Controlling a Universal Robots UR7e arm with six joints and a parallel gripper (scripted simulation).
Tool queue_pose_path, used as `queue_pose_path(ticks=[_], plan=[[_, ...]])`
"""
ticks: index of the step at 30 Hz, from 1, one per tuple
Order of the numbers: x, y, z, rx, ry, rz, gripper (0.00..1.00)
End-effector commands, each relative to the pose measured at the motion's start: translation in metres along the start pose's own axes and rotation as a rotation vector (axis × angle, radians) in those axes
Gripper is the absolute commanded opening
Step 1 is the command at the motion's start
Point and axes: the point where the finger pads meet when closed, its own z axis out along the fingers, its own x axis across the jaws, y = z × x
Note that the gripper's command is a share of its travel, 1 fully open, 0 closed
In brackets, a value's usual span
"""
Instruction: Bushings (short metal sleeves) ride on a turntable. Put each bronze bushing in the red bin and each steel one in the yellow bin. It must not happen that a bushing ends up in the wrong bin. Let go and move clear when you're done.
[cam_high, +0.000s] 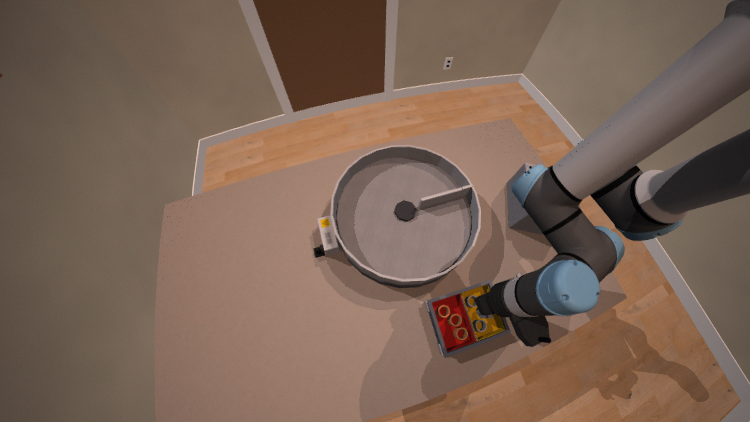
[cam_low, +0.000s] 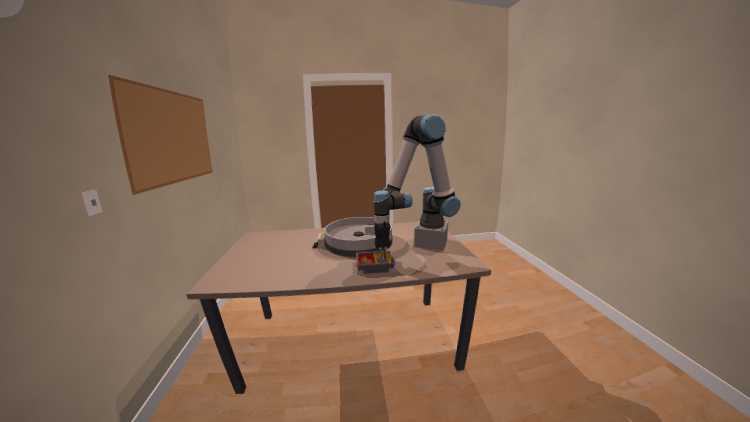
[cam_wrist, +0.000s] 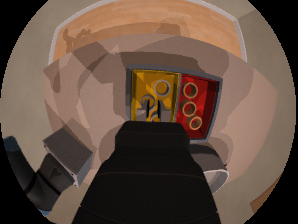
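One turntable (cam_high: 398, 246) (cam_low: 340, 237), no bushings seen aboard. Yellow bin (cam_high: 495, 329) (cam_wrist: 140, 81) and red bin (cam_high: 445, 336) (cam_wrist: 204, 102) adjoin. Gripper (cam_high: 485, 311) (cam_low: 383, 252) (cam_wrist: 153, 105) over yellow, jaws part open, nothing gripped; contact unclear. Three bronze bushings (cam_high: 455, 319) (cam_wrist: 189, 108) in red; three steel bushings (cam_high: 479, 325) (cam_wrist: 161, 88) in yellow. Wrist view shows both fingers; top view hides them.

A plain room set up like a small robot lab — an arm (cam_high: 639, 99) (cam_low: 437, 165) on a table (cam_high: 251, 293) (cam_low: 272, 267), door (cam_high: 330, 47) (cam_low: 348, 152) beyond, corkboard (cam_low: 162, 136) on the left wall — wood floor (cam_high: 293, 149) (cam_low: 314, 325) below.
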Motion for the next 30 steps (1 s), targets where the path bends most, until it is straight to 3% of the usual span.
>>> queue_pose_path(ticks=[1,2,7,13,16,19,30], plan=[[0.0,0.0,-0.001,0.0,0.001,0.0,0.42],[0.0,0.0,-0.001,0.0,0.001,0.0,0.42],[0.0,0.0,-0.055,0.0,0.001,0.0,0.42],[0.0,0.0,-0.06,0.0,0.001,0.0,0.42],[0.0,0.0,-0.096,0.0,0.001,0.0,0.42],[0.0,0.0,-0.117,0.0,0.002,0.0,0.42],[0.0,0.0,-0.12,0.0,0.001,0.0,0.42]])
